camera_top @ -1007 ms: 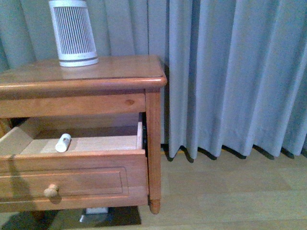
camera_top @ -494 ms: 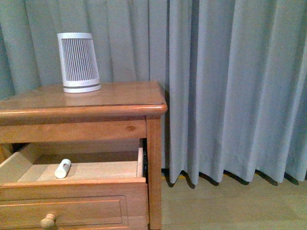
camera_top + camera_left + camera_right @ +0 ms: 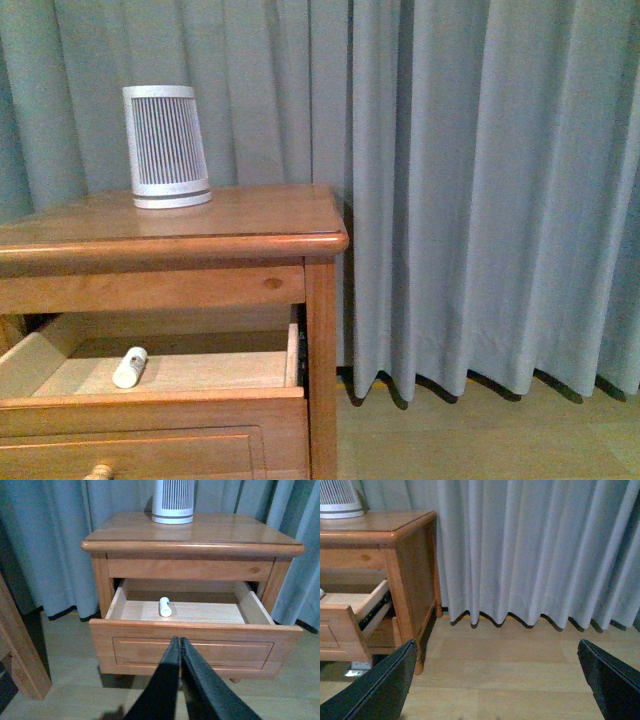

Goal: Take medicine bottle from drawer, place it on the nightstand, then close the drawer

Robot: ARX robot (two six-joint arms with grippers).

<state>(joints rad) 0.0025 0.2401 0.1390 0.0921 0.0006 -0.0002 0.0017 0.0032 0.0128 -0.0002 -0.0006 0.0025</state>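
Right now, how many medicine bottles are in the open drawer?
1. The medicine bottle lies on its side on the drawer floor, left of centre. A strip behind its front is hidden.

Pale grey-blue pleated curtains (image 3: 480, 200) hang down to a light wooden plank floor (image 3: 480, 440).

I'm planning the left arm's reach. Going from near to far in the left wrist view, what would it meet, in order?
left gripper → drawer front → medicine bottle → ribbed device on the nightstand → curtain
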